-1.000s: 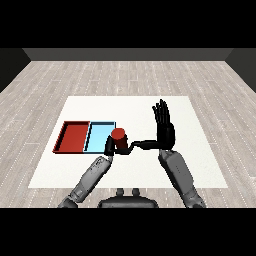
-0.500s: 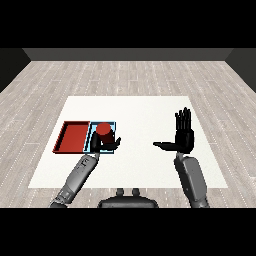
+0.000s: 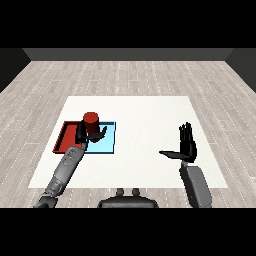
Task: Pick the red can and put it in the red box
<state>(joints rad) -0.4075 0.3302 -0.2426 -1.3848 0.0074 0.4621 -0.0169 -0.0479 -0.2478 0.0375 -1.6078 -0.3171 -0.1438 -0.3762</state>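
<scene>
Nearest, right hand (image 3: 187,147) at 4 o'clock: fingers straight, thumb out, holding nothing. Further, at 9 o'clock, left hand (image 3: 84,134) curled round red can (image 3: 91,120), carried upright abt the seam btwn red tray (image 3: 64,138) & light blue tray (image 3: 106,143). Pick looks done; left: shift toward 9, lower, release.

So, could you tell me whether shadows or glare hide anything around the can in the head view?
Head view: light is even, no glare on the white table; the red can reads clearly; the black left hand around it shows little detail against the red tray.
</scene>
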